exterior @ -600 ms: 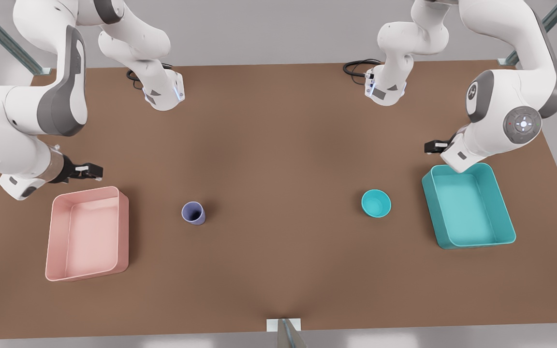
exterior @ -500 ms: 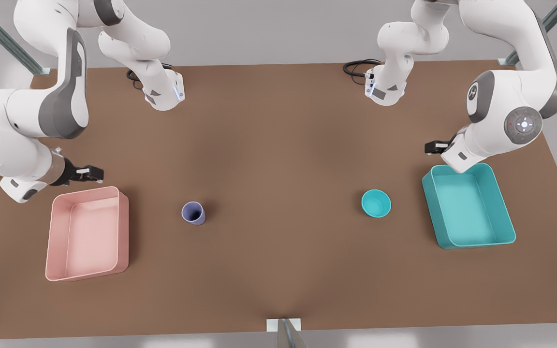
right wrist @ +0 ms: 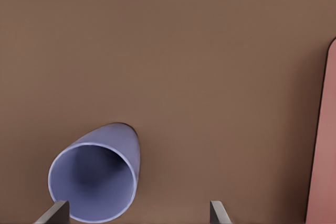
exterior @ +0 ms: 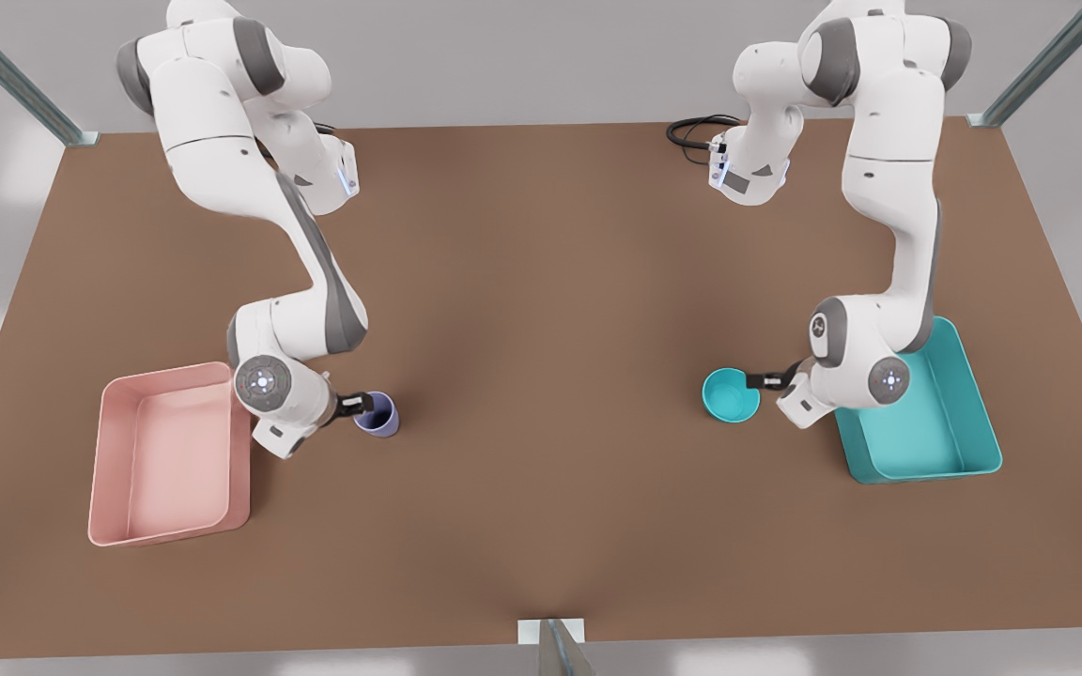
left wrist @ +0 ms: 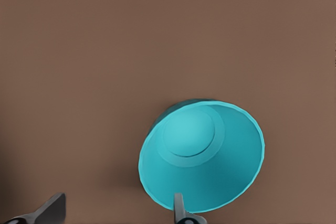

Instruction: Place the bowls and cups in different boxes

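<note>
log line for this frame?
left gripper: open, at teal bowl rim | right gripper: open, at purple cup | both boxes empty

The lavender cup (right wrist: 94, 182) stands upright on the brown surface (right wrist: 184, 61). The right gripper (right wrist: 139, 214) is spread wide, one fingertip (right wrist: 55, 212) seemingly at its rim. The pink box (right wrist: 323, 150) edges in.

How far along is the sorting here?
Nothing is boxed: pink bin and teal bin hold nothing. In hand: the left gripper, open, straddles the teal bowl rim; the right gripper, open, flanks the purple cup. Grasping, lifting and placing remain.
</note>
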You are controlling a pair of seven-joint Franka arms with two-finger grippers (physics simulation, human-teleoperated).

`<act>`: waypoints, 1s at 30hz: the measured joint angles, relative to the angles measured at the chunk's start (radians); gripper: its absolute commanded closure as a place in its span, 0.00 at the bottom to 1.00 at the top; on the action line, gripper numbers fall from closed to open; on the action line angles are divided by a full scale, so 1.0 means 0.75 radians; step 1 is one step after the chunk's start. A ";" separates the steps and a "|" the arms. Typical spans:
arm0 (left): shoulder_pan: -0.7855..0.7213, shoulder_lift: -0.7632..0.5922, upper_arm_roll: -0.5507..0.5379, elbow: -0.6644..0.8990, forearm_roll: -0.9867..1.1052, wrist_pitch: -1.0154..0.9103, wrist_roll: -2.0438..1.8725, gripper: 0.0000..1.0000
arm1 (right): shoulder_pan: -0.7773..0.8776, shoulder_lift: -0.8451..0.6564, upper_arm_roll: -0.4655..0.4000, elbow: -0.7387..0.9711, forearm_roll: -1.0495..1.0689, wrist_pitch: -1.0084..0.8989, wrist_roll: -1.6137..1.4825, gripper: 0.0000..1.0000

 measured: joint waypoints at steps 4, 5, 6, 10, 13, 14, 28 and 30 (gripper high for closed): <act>-0.002 0.026 -0.005 -0.018 -0.050 0.106 0.043 0.00 | -0.001 -0.013 0.000 -0.083 0.003 0.151 0.075 0.00; -0.002 0.031 -0.012 -0.029 -0.060 0.122 0.052 0.00 | -0.001 -0.015 0.000 -0.101 0.004 0.175 0.092 0.00; -0.002 0.034 -0.021 -0.037 -0.069 0.135 0.060 0.00 | 0.000 -0.018 0.000 -0.119 0.004 0.196 0.107 0.00; -0.010 0.053 -0.035 -0.050 -0.105 0.172 0.090 0.27 | 0.001 -0.011 0.000 -0.163 0.005 0.252 0.162 0.00; -0.013 0.059 -0.038 -0.053 -0.146 0.181 0.106 0.79 | 0.000 0.007 0.000 -0.195 0.004 0.275 0.196 0.00; -0.013 0.059 -0.038 -0.053 -0.169 0.183 0.111 0.79 | 0.000 0.018 0.000 -0.200 0.004 0.280 0.206 0.00; 0.087 -0.196 0.326 0.316 -0.034 -0.231 0.112 0.79 | 0.001 0.100 0.004 -0.210 0.041 0.353 0.272 0.79; 0.194 -0.149 0.367 0.345 -0.005 -0.289 0.127 0.79 | 0.003 0.098 0.010 -0.198 0.048 0.355 0.269 0.79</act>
